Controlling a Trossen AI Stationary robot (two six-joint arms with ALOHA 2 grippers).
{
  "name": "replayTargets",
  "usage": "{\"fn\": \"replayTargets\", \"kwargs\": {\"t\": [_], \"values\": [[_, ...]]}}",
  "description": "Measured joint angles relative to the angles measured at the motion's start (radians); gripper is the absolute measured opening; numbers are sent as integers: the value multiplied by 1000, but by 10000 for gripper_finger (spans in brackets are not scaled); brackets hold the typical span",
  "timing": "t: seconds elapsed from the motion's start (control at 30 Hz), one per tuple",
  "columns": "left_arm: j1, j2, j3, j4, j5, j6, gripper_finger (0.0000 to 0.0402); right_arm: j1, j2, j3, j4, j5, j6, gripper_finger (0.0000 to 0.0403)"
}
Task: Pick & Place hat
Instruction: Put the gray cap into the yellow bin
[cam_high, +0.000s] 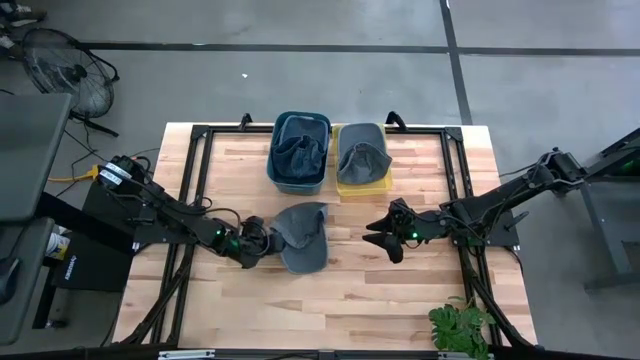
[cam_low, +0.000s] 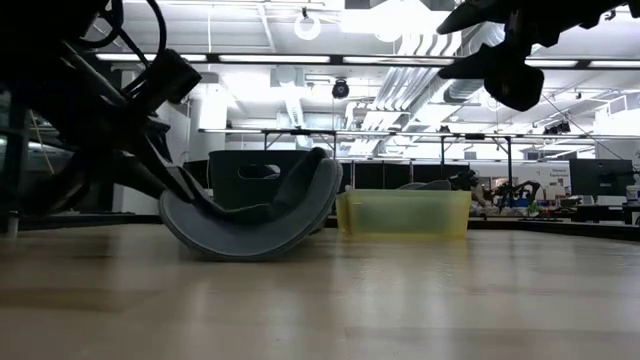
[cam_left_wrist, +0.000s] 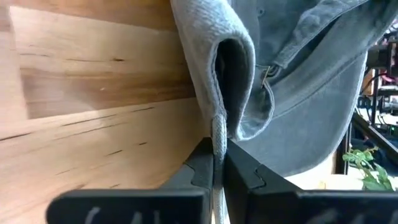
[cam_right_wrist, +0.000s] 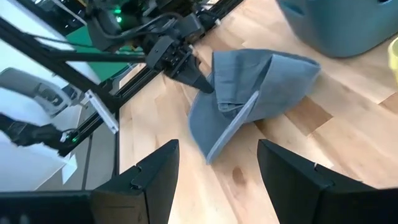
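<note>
A grey cap (cam_high: 300, 236) lies mid-table, its curved underside on the wood (cam_low: 240, 252) and one side turned up (cam_low: 322, 182). My left gripper (cam_high: 262, 241) is at the cap's left side, shut on its rim. My right gripper (cam_high: 385, 240) hovers open to the cap's right, above the table (cam_low: 500, 60). Its wrist view looks past its spread fingers (cam_right_wrist: 217, 180) at the cap (cam_right_wrist: 255, 93) and at the left gripper (cam_right_wrist: 198, 78). My left gripper pinches the cap's cloth rim (cam_left_wrist: 218, 127) between its two fingers (cam_left_wrist: 200, 167). The fingers come in low, from the table's left. The rim stands as a thin fold running into the jaws. The cap's underside rests on the table (cam_low: 240, 252).
A blue bin (cam_high: 300, 152) and a yellow bin (cam_high: 362, 160), each with a grey cap inside, stand side by side at the far edge behind the cap. A green plant (cam_high: 462, 328) sits at the near right corner. Bare wood lies near the front edge.
</note>
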Motion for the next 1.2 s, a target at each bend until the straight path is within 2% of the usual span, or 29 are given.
{"fn": "replayTargets", "kwargs": {"t": [0.17, 0.33, 0.43, 0.67, 0.87, 0.97, 1.2], "values": [[0, 0, 0, 95, 47, 157, 7, 0, 0, 0, 0, -65, -8, 211], [0, -1, 0, 221, 100, 358, 7, 0, -2, 0, 0, -172, -32, 211], [0, -1, 0, 249, 141, 422, 6, 0, -3, 0, 0, -218, -38, 211], [0, -1, 16, 279, 234, 547, 6, -8, -43, 0, 11, -232, -111, 211], [5, -1, 113, 279, 311, 796, 6, -60, -83, 0, 28, -239, -166, 211], [37, -1, 181, 211, 372, 881, 6, -101, -84, 0, 31, -289, -193, 211], [142, -1, 386, -177, 546, 1036, 6, -208, -84, 11, 29, -490, -258, 211]]}}
